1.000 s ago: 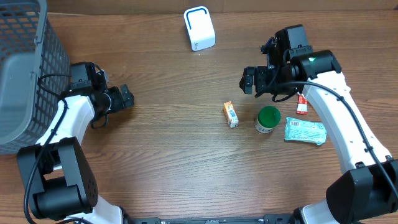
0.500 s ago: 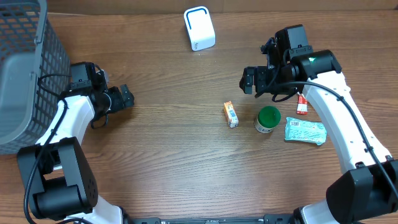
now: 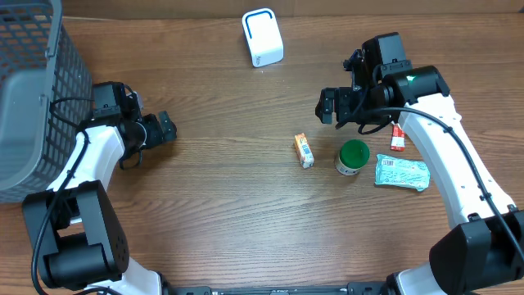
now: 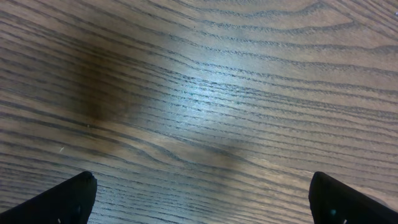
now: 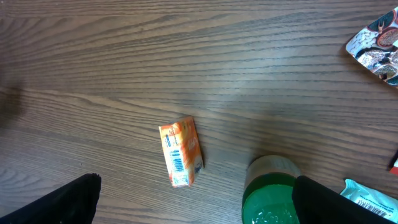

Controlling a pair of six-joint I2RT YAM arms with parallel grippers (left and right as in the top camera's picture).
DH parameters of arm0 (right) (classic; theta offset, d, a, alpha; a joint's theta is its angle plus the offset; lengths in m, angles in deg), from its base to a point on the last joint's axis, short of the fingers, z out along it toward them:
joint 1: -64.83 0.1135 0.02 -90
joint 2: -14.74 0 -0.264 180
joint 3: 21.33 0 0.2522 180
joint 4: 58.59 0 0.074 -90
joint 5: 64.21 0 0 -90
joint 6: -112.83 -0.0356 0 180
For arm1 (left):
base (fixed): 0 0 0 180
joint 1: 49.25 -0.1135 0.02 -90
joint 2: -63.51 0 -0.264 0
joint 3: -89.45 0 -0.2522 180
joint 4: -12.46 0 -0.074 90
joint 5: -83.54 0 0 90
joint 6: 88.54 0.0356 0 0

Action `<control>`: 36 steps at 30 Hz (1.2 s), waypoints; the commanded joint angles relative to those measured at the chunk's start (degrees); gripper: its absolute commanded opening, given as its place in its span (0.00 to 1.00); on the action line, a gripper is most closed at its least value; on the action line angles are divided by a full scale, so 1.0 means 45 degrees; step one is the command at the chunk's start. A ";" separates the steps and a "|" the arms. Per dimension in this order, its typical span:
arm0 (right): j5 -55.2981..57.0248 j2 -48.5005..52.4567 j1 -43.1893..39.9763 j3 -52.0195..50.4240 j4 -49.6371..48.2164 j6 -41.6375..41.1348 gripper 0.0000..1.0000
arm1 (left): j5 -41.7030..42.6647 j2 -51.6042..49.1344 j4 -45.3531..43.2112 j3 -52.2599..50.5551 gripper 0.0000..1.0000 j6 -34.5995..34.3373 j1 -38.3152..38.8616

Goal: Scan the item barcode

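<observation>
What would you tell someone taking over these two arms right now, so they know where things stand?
Left gripper: open, empty, over bare table near the basket.
Right gripper: open, empty, hovering just behind the orange box and the green-lidded jar.
Items: orange box mid-table, barcode up; jar to its right; teal packet and red item further right. White device, probably the scanner, at the far edge.
Done: nothing picked up.
Left: grasp an item and show its barcode to the scanner.

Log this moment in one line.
left hand: open, empty | right hand: open, empty | orange packet: on table, ungrasped | white device: untouched
</observation>
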 commanded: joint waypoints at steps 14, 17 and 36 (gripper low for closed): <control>-0.0019 -0.0170 0.0034 -0.0029 -0.0078 0.0102 1.00 | -0.0165 -0.0078 -0.0044 0.0175 1.00 0.0248 -0.0068; -0.0019 -0.0170 0.0034 -0.0029 -0.0078 0.0102 1.00 | -0.0170 -0.0078 -0.0044 0.0175 1.00 0.0248 -0.0068; -0.0311 -0.0170 0.0034 -0.0029 -0.0228 0.0010 1.00 | -0.0170 -0.0078 -0.0044 0.0175 1.00 0.0248 -0.0068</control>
